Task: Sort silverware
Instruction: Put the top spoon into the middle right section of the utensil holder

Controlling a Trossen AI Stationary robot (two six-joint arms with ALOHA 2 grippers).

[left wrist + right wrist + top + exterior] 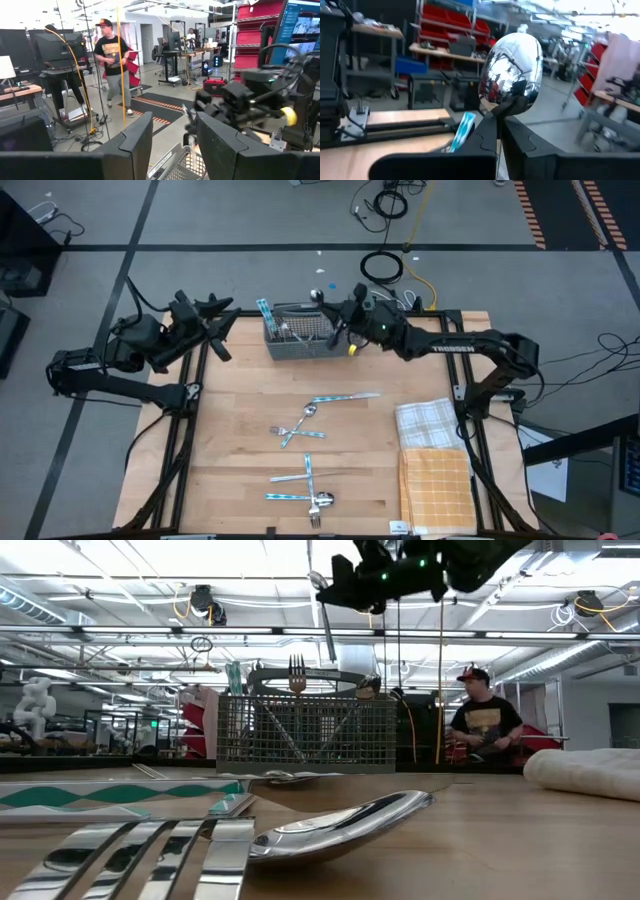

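1. Right gripper [333,318]: raised above the right end of the grey mesh basket [300,345] at the far edge of the table [240,440]. Its fingers [485,137] are pressed together on the neck of a shiny spoon [511,70], whose bowl stands above the fingertips in the right wrist view.
2. In the low view the same spoon [322,610] hangs slanted from the gripper [345,595], over the basket [305,735].
3. Left gripper [222,322]: held off the table's far left corner, beside the basket's left end, fingers [132,145] spread apart with nothing between them.
4. Basket contents: several upright pieces, among them a fork [296,673] with tines up and a light blue handle [265,315] at the left end.
5. Silverware on the table: one group near the middle [310,415], where a blue-handled piece lies crosswise and others cross below it; a second group near the front edge [305,490], overlapping one another.
6. Foreground of the low view: fork tines [140,860] lying just beside a spoon bowl [345,825].
7. Folded cloths [432,460]: a checked one and an orange one, at the table's right side.
8. Background: a person [480,725] in a cap beyond the table.
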